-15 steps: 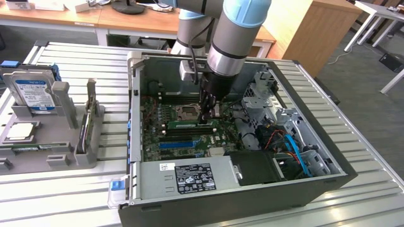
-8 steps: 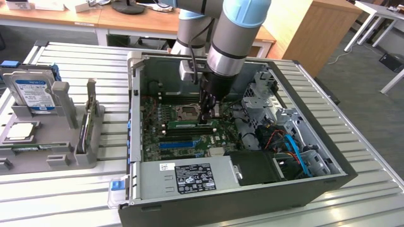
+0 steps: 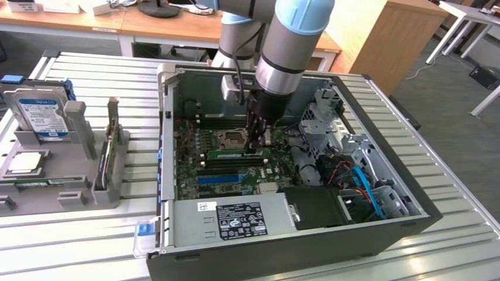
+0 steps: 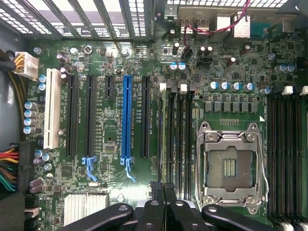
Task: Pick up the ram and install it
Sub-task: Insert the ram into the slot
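Green ram (image 3: 234, 154) sits slotted beneath the end effector (image 3: 254, 148).

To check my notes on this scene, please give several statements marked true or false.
1. The silver hard drive with a blue-white label stands in the grey plastic holder. True.
2. The gripper hangs outside the open black computer case. False: it is inside, right by the thin green ram stick.
3. The square metal processor socket carries a fan. False: it is bare.
4. The long blue plastic slot sits on the green motherboard. True.
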Available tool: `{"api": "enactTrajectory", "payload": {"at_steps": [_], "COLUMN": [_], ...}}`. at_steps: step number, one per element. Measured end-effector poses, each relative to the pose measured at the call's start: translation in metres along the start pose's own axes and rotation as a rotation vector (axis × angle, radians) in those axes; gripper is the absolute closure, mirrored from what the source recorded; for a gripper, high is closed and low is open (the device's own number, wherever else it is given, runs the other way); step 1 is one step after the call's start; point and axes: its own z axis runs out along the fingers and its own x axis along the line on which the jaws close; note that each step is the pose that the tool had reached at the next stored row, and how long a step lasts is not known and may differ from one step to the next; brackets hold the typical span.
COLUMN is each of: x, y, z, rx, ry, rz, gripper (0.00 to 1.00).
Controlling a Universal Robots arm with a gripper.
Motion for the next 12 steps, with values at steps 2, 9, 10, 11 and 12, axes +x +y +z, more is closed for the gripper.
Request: {"api": "enactTrajectory", "payload": {"at_steps": [2, 9, 10, 11, 12], "x": [0.0001, -0.0003, -0.0006, -0.0007, -0.0007], "y": [0.0, -0.0001, 0.0, -0.0001, -0.0001], "z": [0.0013, 0.0029, 0.0031, 0.0031, 0.0031], "rx": [-0.0002, -0.0001, -0.0001, -0.0001, -0.0001], "ry": [0.0004, 0.0002, 0.0002, 0.0003, 0.0004], "rz": [0.0, 0.0, 0.0, 0.0, 0.0], "gripper": [0.89, 0.89, 0.89, 0.89, 0.89]}}
